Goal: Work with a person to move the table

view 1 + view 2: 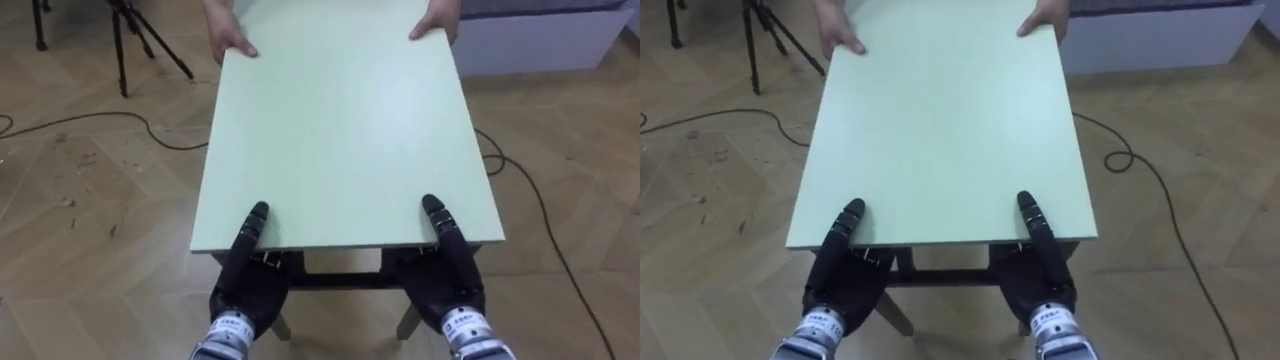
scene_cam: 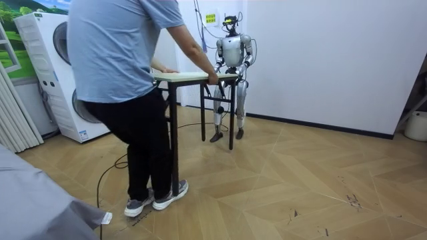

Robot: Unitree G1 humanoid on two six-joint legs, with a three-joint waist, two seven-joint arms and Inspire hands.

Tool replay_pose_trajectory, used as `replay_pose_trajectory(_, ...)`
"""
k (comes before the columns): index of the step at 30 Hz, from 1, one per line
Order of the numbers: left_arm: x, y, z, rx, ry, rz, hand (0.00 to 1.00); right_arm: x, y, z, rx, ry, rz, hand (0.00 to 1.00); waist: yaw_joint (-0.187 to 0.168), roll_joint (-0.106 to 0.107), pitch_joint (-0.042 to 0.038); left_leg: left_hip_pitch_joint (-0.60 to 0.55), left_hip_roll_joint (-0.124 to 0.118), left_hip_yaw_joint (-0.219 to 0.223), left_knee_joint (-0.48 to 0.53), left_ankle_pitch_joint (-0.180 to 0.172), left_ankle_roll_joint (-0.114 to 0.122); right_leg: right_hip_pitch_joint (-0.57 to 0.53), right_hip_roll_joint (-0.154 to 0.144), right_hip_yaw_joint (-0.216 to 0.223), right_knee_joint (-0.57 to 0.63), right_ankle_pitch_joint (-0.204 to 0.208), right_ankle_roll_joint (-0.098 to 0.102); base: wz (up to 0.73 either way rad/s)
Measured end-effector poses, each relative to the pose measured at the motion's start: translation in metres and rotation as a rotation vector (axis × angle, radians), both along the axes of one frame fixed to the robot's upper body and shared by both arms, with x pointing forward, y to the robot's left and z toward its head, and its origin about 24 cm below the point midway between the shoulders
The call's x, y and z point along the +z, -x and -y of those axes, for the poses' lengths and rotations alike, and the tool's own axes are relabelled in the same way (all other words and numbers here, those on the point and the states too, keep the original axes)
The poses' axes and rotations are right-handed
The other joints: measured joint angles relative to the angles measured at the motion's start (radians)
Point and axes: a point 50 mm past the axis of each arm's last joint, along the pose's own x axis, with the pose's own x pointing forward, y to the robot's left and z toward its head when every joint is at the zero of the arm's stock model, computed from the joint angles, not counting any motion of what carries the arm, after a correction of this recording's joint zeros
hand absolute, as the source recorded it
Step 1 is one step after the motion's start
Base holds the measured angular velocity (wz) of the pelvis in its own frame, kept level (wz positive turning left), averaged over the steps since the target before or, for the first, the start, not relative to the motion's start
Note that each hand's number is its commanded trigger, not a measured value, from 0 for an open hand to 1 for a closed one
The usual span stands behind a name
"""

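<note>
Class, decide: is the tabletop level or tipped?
Level: in the room view the tabletop runs flat from the person across to the robot.

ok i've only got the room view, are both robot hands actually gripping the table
observer: yes. The left robot hand and the right robot hand each lay a thumb on top of the table, with the rest of the hand under its near edge.
operator: and the person's grip
observer: the person's hands are on the two side edges, one on each.
operator: anything on the floor out that way
observer: a tripod stands on the floor off the table's far left corner.
</note>
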Motion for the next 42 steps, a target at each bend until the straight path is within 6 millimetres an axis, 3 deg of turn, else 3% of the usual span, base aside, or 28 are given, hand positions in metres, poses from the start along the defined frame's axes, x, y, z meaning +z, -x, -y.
replay_pose_trajectory(2,0.001,0.002,-0.002,-0.009,-0.009,0.006,1.0,0.001,0.003,0.0,-0.005,-0.005,0.007,1.0,0.015,-0.012,-0.0026,-0.012,-0.004,0.075,-0.02,0.027,0.011,0.047,-0.067,0.022,0.232,-0.109,0.02,-0.01)
replay_pose_trajectory(4,0.001,0.004,-0.005,0.003,-0.006,0.014,1.0,0.002,0.003,-0.003,0.005,-0.003,0.015,1.0,0.025,-0.019,-0.001,-0.036,-0.016,0.092,-0.007,0.034,0.018,0.144,-0.105,0.06,0.287,-0.134,0.026,-0.31)
replay_pose_trajectory(5,0.001,0.004,-0.006,0.002,-0.006,0.018,1.0,0.002,0.003,-0.003,0.007,-0.002,0.018,1.0,0.036,-0.03,-0.001,-0.057,-0.022,0.105,0.011,0.034,0.018,0.217,-0.128,0.074,0.291,-0.124,0.025,-0.26)
replay_pose_trajectory(7,0.004,0.002,-0.008,-0.001,0.0,0.03,1.0,0.005,0.001,-0.004,0.011,-0.004,0.032,1.0,0.062,-0.053,-0.0008,-0.105,-0.022,0.124,0.049,0.035,0.015,0.304,-0.138,0.109,0.266,-0.077,0.029,-0.33)
replay_pose_trajectory(9,0.006,0.001,-0.007,0.0,0.006,0.04,1.0,0.008,-0.003,-0.005,0.019,-0.004,0.048,1.0,0.068,-0.055,0.0038,-0.155,-0.013,0.097,0.091,0.047,0.0,0.335,-0.12,0.116,0.188,-0.109,0.076,-0.31)
replay_pose_trajectory(10,0.006,0.003,-0.007,-0.002,0.008,0.038,1.0,0.008,-0.003,-0.005,0.02,-0.001,0.045,1.0,0.072,-0.052,0.0044,-0.171,-0.011,0.064,0.085,0.069,-0.009,0.337,-0.096,0.114,0.158,-0.117,0.078,-0.12)
replay_pose_trajectory(11,0.007,0.003,-0.008,-0.002,-0.001,0.045,1.0,0.007,-0.002,-0.006,0.02,-0.007,0.046,1.0,0.07,-0.063,0.0117,-0.177,-0.008,0.044,0.067,0.09,-0.02,0.336,-0.084,0.113,0.139,-0.127,0.08,-0.04)
replay_pose_trajectory(12,0.008,0.002,-0.009,-0.002,-0.005,0.051,1.0,0.008,-0.003,-0.007,0.021,-0.011,0.05,1.0,0.071,-0.069,0.0131,-0.186,-0.004,0.044,0.062,0.099,-0.022,0.333,-0.082,0.109,0.128,-0.137,0.084,0.1)
replay_pose_trajectory(15,0.019,-0.003,-0.011,-0.01,-0.027,0.106,1.0,0.013,-0.007,-0.008,0.018,-0.024,0.108,1.0,0.064,-0.105,0.0178,-0.3,0.002,0.036,0.087,0.142,-0.018,0.309,-0.079,0.095,0.045,-0.273,0.084,0.18)
replay_pose_trajectory(19,0.027,-0.015,-0.014,-0.01,-0.046,0.15,1.0,0.017,-0.018,-0.013,0.022,-0.048,0.136,1.0,0.069,-0.109,0.0178,-0.385,0.024,0.032,0.091,0.201,-0.03,0.308,-0.049,0.082,-0.087,-0.363,0.073,0.0)
replay_pose_trajectory(22,0.029,-0.021,-0.021,0.003,-0.069,0.163,1.0,0.016,-0.026,-0.02,0.037,-0.073,0.133,1.0,0.069,-0.108,0.0173,-0.418,0.058,0.019,0.055,0.27,-0.049,0.298,0.003,0.06,-0.158,-0.378,0.057,-0.09)
replay_pose_trajectory(24,0.028,-0.02,-0.022,0.004,-0.076,0.157,1.0,0.013,-0.025,-0.021,0.043,-0.086,0.117,1.0,0.075,-0.104,0.0166,-0.412,0.083,0.011,0.017,0.312,-0.062,0.292,0.039,0.057,-0.177,-0.372,0.03,-0.07)
replay_pose_trajectory(27,0.024,-0.015,-0.023,-0.005,-0.085,0.131,1.0,0.006,-0.018,-0.021,0.037,-0.099,0.082,1.0,0.104,-0.092,0.0172,-0.361,0.122,-0.011,-0.102,0.416,-0.092,0.292,0.102,0.052,-0.191,-0.334,-0.018,-0.09)
replay_pose_trajectory(29,0.021,-0.011,-0.023,-0.012,-0.088,0.117,1.0,0.003,-0.013,-0.02,0.03,-0.095,0.07,1.0,0.126,-0.065,0.011,-0.305,0.147,-0.049,-0.259,0.531,-0.146,0.278,0.153,0.037,-0.212,-0.297,-0.059,-0.12)
replay_pose_trajectory(30,0.021,-0.011,-0.023,-0.006,-0.086,0.116,1.0,0.003,-0.013,-0.019,0.03,-0.087,0.071,1.0,0.133,-0.054,0.0112,-0.306,0.154,-0.064,-0.237,0.528,-0.15,0.257,0.152,0.012,-0.209,-0.282,-0.079,-0.17)
replay_pose_trajectory(31,0.02,-0.01,-0.023,-0.004,-0.087,0.113,1.0,0.003,-0.013,-0.018,0.031,-0.083,0.071,1.0,0.138,-0.054,0.0117,-0.316,0.152,-0.061,-0.186,0.497,-0.143,0.25,0.141,-0.015,-0.21,-0.273,-0.082,-0.44)
replay_pose_trajectory(32,0.018,-0.007,-0.022,0.006,-0.076,0.102,1.0,0.003,-0.013,-0.02,0.043,-0.075,0.072,1.0,0.153,-0.051,0.0136,-0.328,0.153,-0.061,-0.043,0.391,-0.144,0.245,0.127,-0.065,-0.218,-0.254,-0.087,-0.43)
replay_pose_trajectory(33,0.017,-0.005,-0.022,0.016,-0.072,0.097,1.0,0.003,-0.013,-0.02,0.048,-0.066,0.073,1.0,0.155,-0.046,0.0147,-0.332,0.152,-0.061,0.03,0.337,-0.138,0.246,0.124,-0.086,-0.221,-0.245,-0.09,-0.45)
replay_pose_trajectory(34,0.015,-0.002,-0.02,0.03,-0.061,0.089,1.0,0.003,-0.013,-0.02,0.05,-0.053,0.076,1.0,0.154,-0.029,0.0152,-0.34,0.153,-0.063,0.17,0.25,-0.129,0.244,0.122,-0.127,-0.222,-0.234,-0.098,-0.13)
replay_pose_trajectory(35,0.015,-0.001,-0.019,0.033,-0.055,0.085,1.0,0.003,-0.013,-0.019,0.044,-0.047,0.077,1.0,0.15,-0.014,0.0167,-0.341,0.156,-0.071,0.3,0.185,-0.123,0.245,0.123,-0.168,-0.221,-0.228,-0.106,0.0)
replay_pose_trajectory(37,0.013,0.002,-0.017,0.039,-0.044,0.073,1.0,0.003,-0.012,-0.017,0.051,-0.035,0.075,1.0,0.146,-0.003,0.0199,-0.298,0.161,-0.09,0.445,0.113,-0.12,0.245,0.125,-0.215,-0.216,-0.223,-0.115,0.05)
replay_pose_trajectory(38,0.012,0.004,-0.016,0.041,-0.041,0.068,1.0,0.003,-0.012,-0.016,0.051,-0.031,0.075,1.0,0.141,0.007,0.0219,-0.258,0.166,-0.103,0.524,0.103,-0.122,0.244,0.128,-0.248,-0.215,-0.22,-0.119,0.1)
replay_pose_trajectory(40,0.012,0.004,-0.015,0.038,-0.036,0.067,1.0,0.003,-0.012,-0.014,0.049,-0.023,0.078,1.0,0.125,0.016,0.0211,-0.175,0.186,-0.108,0.565,0.099,-0.123,0.221,0.133,-0.273,-0.195,-0.221,-0.125,0.26)
replay_pose_trajectory(41,0.012,0.004,-0.014,0.037,-0.033,0.067,1.0,0.004,-0.013,-0.014,0.045,-0.019,0.084,1.0,0.12,0.02,0.0208,-0.125,0.195,-0.109,0.537,0.098,-0.128,0.202,0.129,-0.278,-0.169,-0.222,-0.126,0.23)
replay_pose_trajectory(42,0.012,0.004,-0.014,0.036,-0.032,0.067,1.0,0.004,-0.013,-0.013,0.043,-0.014,0.085,1.0,0.119,0.02,0.0225,-0.116,0.187,-0.109,0.498,0.08,-0.148,0.19,0.122,-0.276,-0.147,-0.222,-0.125,0.2)
